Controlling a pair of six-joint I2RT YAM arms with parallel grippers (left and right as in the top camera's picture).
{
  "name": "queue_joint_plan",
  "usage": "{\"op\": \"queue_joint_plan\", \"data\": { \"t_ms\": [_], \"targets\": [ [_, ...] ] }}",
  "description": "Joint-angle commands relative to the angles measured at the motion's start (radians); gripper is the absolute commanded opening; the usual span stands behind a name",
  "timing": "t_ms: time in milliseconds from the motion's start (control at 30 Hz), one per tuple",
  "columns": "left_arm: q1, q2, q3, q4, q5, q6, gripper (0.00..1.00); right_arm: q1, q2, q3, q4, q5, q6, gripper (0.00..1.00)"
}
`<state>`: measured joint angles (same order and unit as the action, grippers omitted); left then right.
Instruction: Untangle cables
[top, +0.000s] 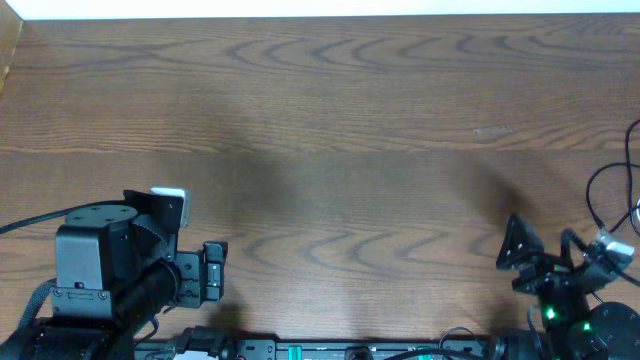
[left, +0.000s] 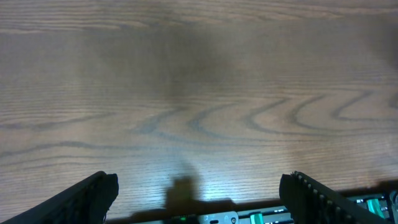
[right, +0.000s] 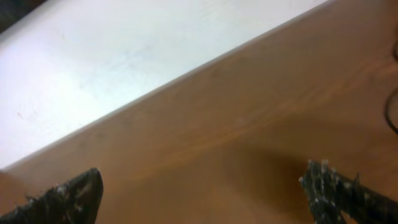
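Note:
I see the wooden table (top: 340, 150). A thin black cord loops at the far right edge, running partly out of view. I cannot tell whether it is one of the cables or the arm's own lead. A dark curve of it shows at the right edge of the right wrist view (right: 392, 109). The whitish cord is out of view. My left gripper (top: 214, 270) is open and empty at the front left, over bare wood (left: 199, 186). My right gripper (top: 512, 258) is open and empty at the front right (right: 202, 183).
A white surface (right: 124, 68) borders the table's far edge (top: 320, 18). A rail with green lights (top: 330, 350) runs along the front edge between the two arm bases. A thick black cord (top: 25, 222) leaves the left arm.

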<state>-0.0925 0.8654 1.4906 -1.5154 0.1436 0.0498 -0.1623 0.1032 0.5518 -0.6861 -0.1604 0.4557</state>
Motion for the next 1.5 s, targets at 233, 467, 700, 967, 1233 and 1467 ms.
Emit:
{"op": "queue_joint_plan", "data": {
  "t_ms": [233,467,700,967,1233,1467],
  "targets": [
    [0.002,-0.005,0.001,0.0,-0.006,0.003,0.89,-0.004,-0.009,-0.218,0.52,-0.206,-0.176,0.99],
    [0.002,-0.005,0.001,0.005,-0.006,0.007,0.88,-0.004,-0.009,-0.353,0.644,-0.205,-0.229,0.99],
    [0.002,-0.005,0.001,0.011,-0.006,0.011,0.88,-0.004,-0.009,-0.479,0.758,-0.204,-0.228,0.99],
    [0.002,-0.005,0.001,0.011,-0.006,0.018,0.88,-0.004,-0.009,-0.536,0.755,-0.197,-0.225,0.99],
    [0.002,-0.005,0.001,0.014,-0.006,0.021,0.89,-0.004,-0.009,-0.546,0.637,-0.156,-0.225,0.99],
    [0.002,-0.005,0.001,0.013,-0.006,0.021,0.89,-0.004,0.0,-0.546,0.636,-0.164,-0.183,0.99]
  ]
}}
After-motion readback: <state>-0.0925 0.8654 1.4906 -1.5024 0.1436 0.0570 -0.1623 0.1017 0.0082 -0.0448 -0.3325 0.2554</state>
